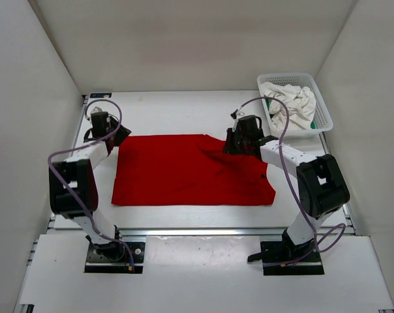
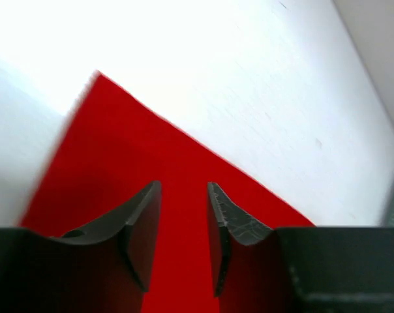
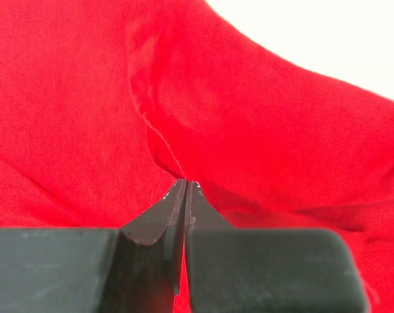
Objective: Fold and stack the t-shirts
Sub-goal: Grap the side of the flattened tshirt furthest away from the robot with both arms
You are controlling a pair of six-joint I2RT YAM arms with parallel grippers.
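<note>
We see the red shirt (image 1: pixel 190 171) spread flat in the middle of the table (image 1: pixel 184 111), lying between the two arms, with creases near its far right corner. The left gripper (image 1: pixel 119 135) sits at the shirt's far left corner. In the left wrist view its jaws (image 2: pixel 184 189) stand apart, with nothing between them and the red cloth and its corner below. The right gripper (image 1: pixel 235 145) is just above the shirt's far right part. In the right wrist view its fingers (image 3: pixel 185 186) are pressed together, pinching a small ridge of the red cloth, and folds run out from the tips. The white shirt (image 1: pixel 291 98) lies crumpled in the basket (image 1: pixel 324 107) at the table's far right corner, well apart from the red one. A bit of green cloth (image 1: pixel 269 104) shows at the basket's left wall; we cannot tell more of it.
</note>
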